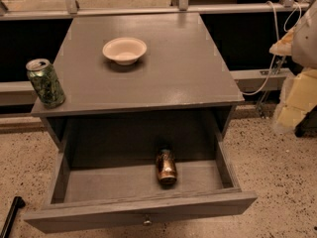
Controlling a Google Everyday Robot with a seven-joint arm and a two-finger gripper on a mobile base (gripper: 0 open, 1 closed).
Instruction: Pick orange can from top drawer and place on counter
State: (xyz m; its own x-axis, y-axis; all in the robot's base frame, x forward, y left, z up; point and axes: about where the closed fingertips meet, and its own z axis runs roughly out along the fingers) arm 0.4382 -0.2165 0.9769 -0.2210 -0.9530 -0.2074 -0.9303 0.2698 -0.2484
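Observation:
The orange can [166, 166], copper-brown and shiny, lies on its side on the floor of the top drawer [99, 182], right of the middle and near the front. The drawer is pulled fully open, with a small round knob [147, 221] on its front panel. Above it is the grey counter [163, 78]. The gripper is in view at the right edge, and nothing touches the can.
A green can with a silver top [45, 82] stands on the counter's front left corner. A pale bowl [124, 50] sits towards the back middle. The blurred white and yellow gripper [299, 83] fills the right edge. A black bar [12, 213] lies on the speckled floor at the lower left.

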